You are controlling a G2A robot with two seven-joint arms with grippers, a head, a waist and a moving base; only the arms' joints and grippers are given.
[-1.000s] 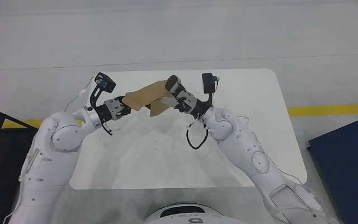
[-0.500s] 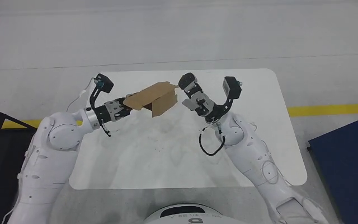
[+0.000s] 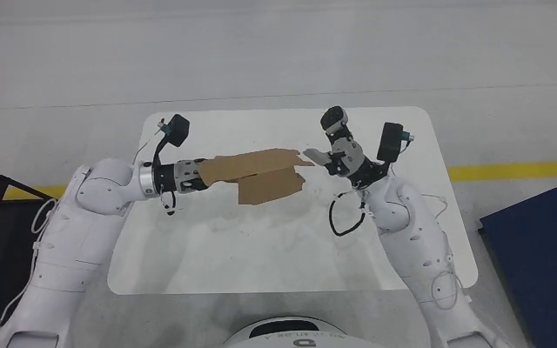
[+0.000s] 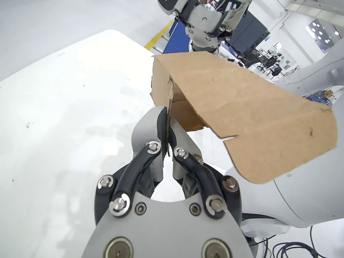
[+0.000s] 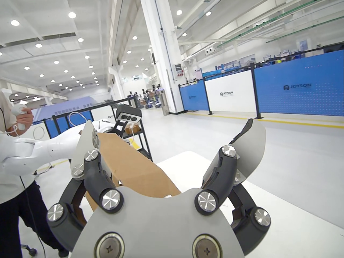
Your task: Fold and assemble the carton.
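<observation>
Over table [image 3: 261,261], L pincer [image 4: 167,124] clamps carton [image 4: 242,114] edge; R pincer [image 5: 169,128] spread wide, empty.

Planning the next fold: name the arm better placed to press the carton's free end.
Right, probably. The left pincer is shut on one end of the carton, so it is occupied holding it. The right pincer is open, holds nothing, and sits beside the carton's other, free end.
</observation>
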